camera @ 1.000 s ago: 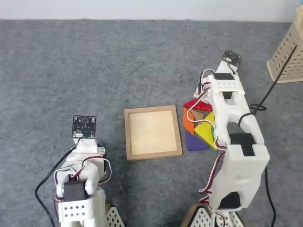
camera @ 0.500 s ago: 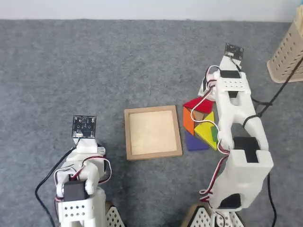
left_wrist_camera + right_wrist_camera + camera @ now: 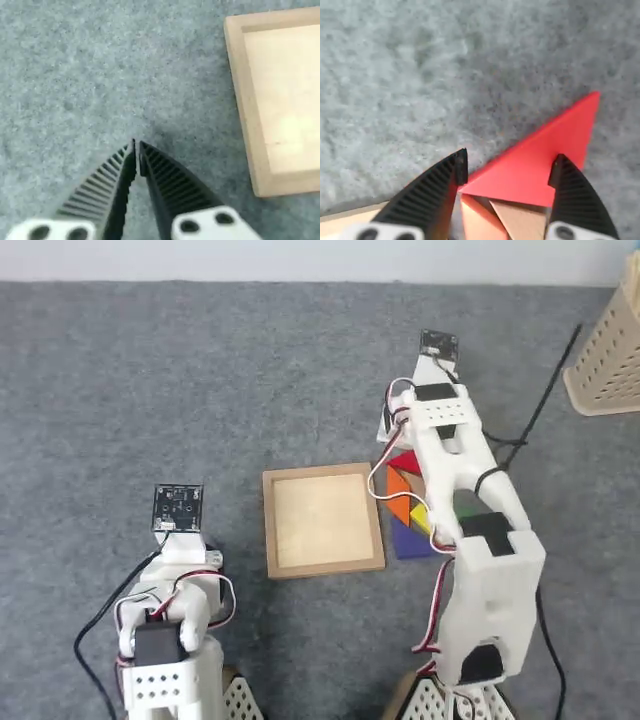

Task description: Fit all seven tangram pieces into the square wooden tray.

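The square wooden tray (image 3: 270,525) lies on the grey carpet with nothing in it. Just to its right the tangram pieces lie clustered: a red triangle (image 3: 403,461), an orange piece (image 3: 398,495), a yellow one (image 3: 419,516) and a purple one (image 3: 410,540), partly covered by the right arm. My right gripper (image 3: 510,164) is open, its fingers straddling the red triangle (image 3: 540,160) near one corner; orange (image 3: 475,220) and tan (image 3: 520,215) pieces lie beside it. My left gripper (image 3: 136,146) is shut on nothing, low over bare carpet left of the tray (image 3: 240,90).
A beige perforated basket (image 3: 610,350) stands at the back right edge, with the right arm's black cable just left of it. Open carpet stretches behind and to the left of the tray.
The right arm has swung left toward the tray, so its wrist now sits over the red triangle. The left arm has kept still.
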Robot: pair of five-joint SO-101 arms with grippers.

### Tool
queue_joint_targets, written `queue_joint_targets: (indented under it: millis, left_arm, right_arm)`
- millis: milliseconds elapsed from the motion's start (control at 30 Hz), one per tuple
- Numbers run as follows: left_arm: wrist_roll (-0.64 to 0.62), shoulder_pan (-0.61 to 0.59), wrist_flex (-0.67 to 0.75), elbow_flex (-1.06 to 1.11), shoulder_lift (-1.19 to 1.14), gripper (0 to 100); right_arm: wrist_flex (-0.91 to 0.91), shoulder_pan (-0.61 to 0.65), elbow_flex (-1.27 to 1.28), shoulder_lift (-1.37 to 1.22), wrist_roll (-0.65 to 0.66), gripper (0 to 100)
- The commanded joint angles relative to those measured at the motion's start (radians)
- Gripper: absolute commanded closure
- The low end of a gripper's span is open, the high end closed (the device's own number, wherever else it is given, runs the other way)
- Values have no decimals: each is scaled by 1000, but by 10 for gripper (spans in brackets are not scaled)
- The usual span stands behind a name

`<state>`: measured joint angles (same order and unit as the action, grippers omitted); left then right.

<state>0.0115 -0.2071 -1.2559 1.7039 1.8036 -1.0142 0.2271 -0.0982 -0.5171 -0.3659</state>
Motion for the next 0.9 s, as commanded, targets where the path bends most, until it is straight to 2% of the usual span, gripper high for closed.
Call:
queue_joint_targets:
  millis: [0, 267, 500, 700, 867]
  left_arm:
    - [-8, -5, -6, -19, 23, 988]
    - [-8, -5, -6, -19, 23, 988]
    - [-8, -5, -6, -19, 23, 988]
    - [-8, -5, -6, -19, 23, 988]
    - [-8, -5, -6, -19, 23, 988]
  right_arm:
    - [-28, -18, -46, -39, -3, 731]
    - [-320, -193, -183, -74, 86, 731]
    - [-355, -326, -190, -67, 253, 733]
    - [-361, -318, -207, -2, 316, 732]
    - [-444, -309, -204, 139, 374, 731]
